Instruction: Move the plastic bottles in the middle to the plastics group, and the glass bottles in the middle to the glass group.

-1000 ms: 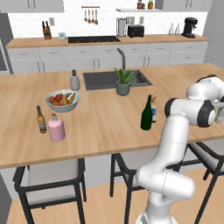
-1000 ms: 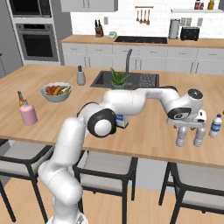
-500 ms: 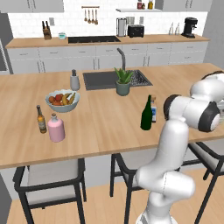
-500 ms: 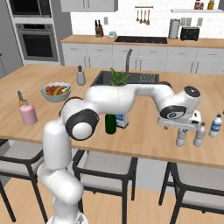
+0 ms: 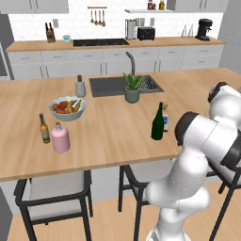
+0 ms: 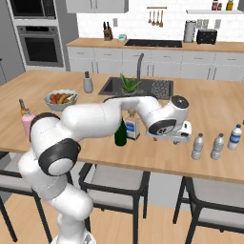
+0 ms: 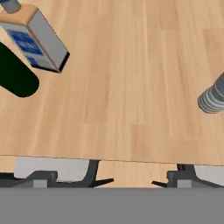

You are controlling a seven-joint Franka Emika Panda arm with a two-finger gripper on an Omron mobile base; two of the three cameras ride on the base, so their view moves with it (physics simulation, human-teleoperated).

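We count three clear plastic bottles (image 6: 198, 146) in a row; one green wine bottle (image 6: 120, 133); one square bottle (image 6: 132, 127) with a blue label; one brown beer bottle (image 5: 44, 128); one pink flask (image 5: 60, 137); one fruit bowl (image 5: 67, 108); one grey shaker (image 5: 80, 86); one potted plant (image 5: 132, 87); three stools (image 5: 52, 194) at the counter.

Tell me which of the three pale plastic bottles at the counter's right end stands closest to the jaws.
The leftmost small greyish bottle, just right of the gripper; the twin bottle and the blue-labelled bottle stand farther right.
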